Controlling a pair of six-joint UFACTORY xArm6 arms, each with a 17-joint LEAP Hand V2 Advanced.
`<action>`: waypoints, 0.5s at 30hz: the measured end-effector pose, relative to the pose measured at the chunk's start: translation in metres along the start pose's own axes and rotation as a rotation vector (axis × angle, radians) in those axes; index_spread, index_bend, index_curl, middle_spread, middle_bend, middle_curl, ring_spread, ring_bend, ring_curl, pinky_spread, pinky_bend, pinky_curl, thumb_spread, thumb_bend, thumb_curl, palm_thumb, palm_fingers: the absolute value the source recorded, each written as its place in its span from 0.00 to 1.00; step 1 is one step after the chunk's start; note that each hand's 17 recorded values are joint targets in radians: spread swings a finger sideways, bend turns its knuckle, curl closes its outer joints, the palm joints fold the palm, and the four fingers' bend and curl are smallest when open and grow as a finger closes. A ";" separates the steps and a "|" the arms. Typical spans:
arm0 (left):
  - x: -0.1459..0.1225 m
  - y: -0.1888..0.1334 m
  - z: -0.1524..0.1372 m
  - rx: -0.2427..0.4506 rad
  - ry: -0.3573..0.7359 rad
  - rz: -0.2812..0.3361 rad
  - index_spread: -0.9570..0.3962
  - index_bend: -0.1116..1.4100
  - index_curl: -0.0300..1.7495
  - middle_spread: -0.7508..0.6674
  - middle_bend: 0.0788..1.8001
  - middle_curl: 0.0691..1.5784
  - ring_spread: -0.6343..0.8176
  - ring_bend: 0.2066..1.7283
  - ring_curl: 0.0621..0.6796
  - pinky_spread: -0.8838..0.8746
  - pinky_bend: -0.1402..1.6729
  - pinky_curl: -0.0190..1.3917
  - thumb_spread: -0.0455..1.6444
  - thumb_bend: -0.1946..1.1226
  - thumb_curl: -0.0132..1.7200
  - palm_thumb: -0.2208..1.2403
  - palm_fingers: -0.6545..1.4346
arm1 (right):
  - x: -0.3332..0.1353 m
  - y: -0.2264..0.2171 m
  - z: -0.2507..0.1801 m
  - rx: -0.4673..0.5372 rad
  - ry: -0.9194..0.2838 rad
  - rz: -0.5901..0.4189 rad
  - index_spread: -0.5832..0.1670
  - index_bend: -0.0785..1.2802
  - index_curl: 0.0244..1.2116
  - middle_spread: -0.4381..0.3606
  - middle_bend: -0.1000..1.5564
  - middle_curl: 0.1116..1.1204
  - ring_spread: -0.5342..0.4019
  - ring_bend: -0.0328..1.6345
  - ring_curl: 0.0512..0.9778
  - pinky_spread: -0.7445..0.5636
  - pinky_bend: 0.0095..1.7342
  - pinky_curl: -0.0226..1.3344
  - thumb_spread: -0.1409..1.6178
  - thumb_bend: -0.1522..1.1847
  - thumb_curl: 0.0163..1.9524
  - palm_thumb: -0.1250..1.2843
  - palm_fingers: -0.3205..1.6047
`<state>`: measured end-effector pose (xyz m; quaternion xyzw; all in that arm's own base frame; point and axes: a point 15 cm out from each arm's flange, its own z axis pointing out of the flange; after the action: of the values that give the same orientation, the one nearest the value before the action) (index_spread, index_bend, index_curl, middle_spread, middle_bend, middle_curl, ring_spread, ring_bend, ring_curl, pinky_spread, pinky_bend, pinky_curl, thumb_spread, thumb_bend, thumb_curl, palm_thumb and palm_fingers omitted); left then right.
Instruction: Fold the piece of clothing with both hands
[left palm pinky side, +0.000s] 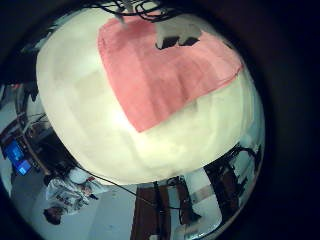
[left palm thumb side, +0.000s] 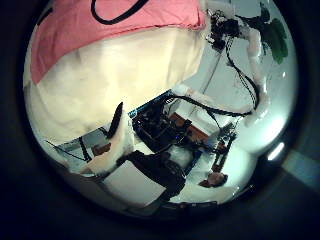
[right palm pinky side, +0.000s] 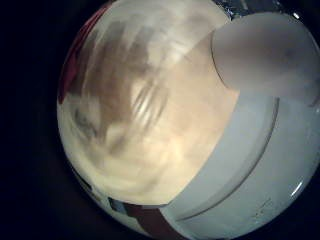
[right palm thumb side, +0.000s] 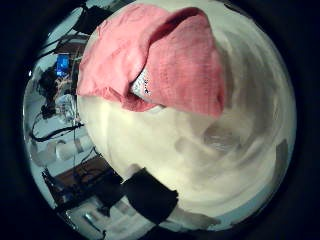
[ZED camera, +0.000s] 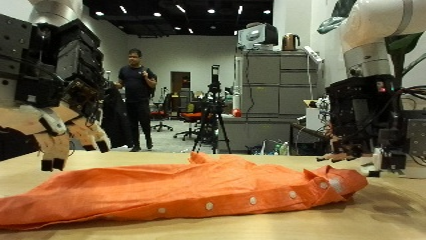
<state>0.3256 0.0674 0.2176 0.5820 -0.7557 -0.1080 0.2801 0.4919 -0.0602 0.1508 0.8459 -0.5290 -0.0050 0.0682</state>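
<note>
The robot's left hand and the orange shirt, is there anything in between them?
No. In the outside view the left hand hangs above the orange shirt with only open air between them, and nothing else lies on the table there.

Left hand hangs raised, fingers relaxed and spread downward, holding nothing. Right hand hangs raised, fingers extended downward, empty.
</note>
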 end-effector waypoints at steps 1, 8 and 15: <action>0.000 0.000 0.000 0.000 0.000 0.000 0.77 0.17 0.16 0.80 0.05 0.11 0.84 0.12 0.24 0.80 0.22 0.24 0.68 0.13 0.23 0.53 0.28 | 0.001 -0.004 0.001 -0.001 0.000 -0.001 0.45 0.17 0.21 0.60 0.20 0.22 0.62 0.24 0.21 0.67 0.14 0.26 0.83 0.13 0.10 0.25 0.27; 0.002 0.002 0.000 -0.003 -0.003 0.007 0.77 0.17 0.16 0.80 0.05 0.11 0.84 0.12 0.24 0.80 0.22 0.24 0.68 0.13 0.23 0.53 0.28 | 0.000 -0.012 0.005 -0.008 -0.005 -0.004 0.48 0.16 0.20 0.62 0.21 0.23 0.61 0.27 0.22 0.67 0.14 0.25 0.82 0.11 0.10 0.28 0.30; 0.003 0.005 -0.003 0.004 -0.005 0.006 0.77 0.17 0.16 0.80 0.05 0.11 0.84 0.12 0.24 0.80 0.22 0.24 0.68 0.13 0.23 0.53 0.28 | -0.024 -0.006 0.015 -0.085 -0.035 -0.051 0.49 0.18 0.19 0.58 0.25 0.25 0.51 0.37 0.26 0.59 0.14 0.24 0.76 0.12 0.13 0.37 0.44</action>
<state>0.3227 0.0666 0.2232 0.5801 -0.7584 -0.1070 0.2773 0.4854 -0.0376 0.1335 0.8551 -0.5079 -0.0440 0.0949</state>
